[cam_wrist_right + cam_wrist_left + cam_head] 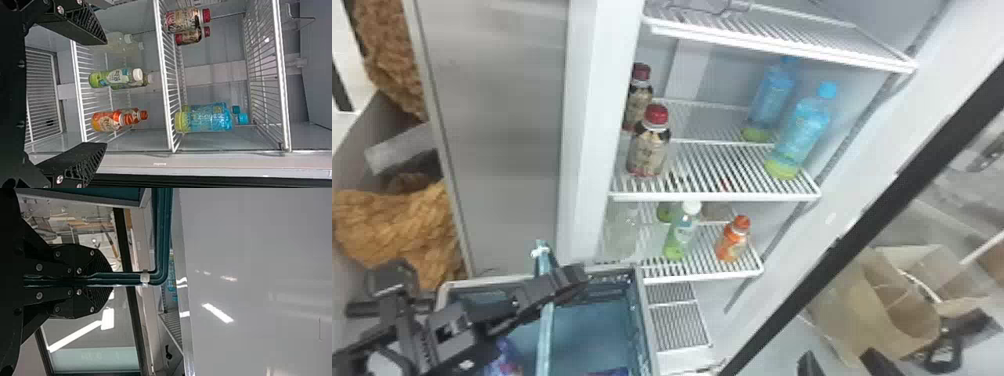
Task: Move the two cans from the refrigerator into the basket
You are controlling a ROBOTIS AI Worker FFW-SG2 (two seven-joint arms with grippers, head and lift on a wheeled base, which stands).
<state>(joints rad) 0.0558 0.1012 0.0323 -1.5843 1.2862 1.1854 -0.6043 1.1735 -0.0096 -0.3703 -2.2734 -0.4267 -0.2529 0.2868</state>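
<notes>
Jaws of the right gripper (105,93) stand wide apart with nothing between them, and in the wrist view they face the open refrigerator (594,100)! Over at lower left of the head frame, the left gripper (111,279) is clenched on the basket handle (164,235), the basket (644,325) hanging beside the shelves. Now, the two cans: I cannot tell which drinks are meant, because what stands on the racks is bottles. Red-capped bottles (649,147) and blue-capped bottles (797,137) are across the middle of the frame, with a white-capped green bottle (680,235) and an orange bottle (732,242) on the rack below. Settle the target first, I'd say. Then go in level, jaws straddling the body below the cap, and take the front one before its partner; a skewed entry could knock it back into the one behind. Mind the wire shelf (712,196) overhead if it's the lower row: there the wrist should stay low, lift only enough to free the base, and draw straight out before swinging toward lower left. Left grip firm, basket steady and upright, and each drink lowered inside past the handle, never dropped!
</notes>
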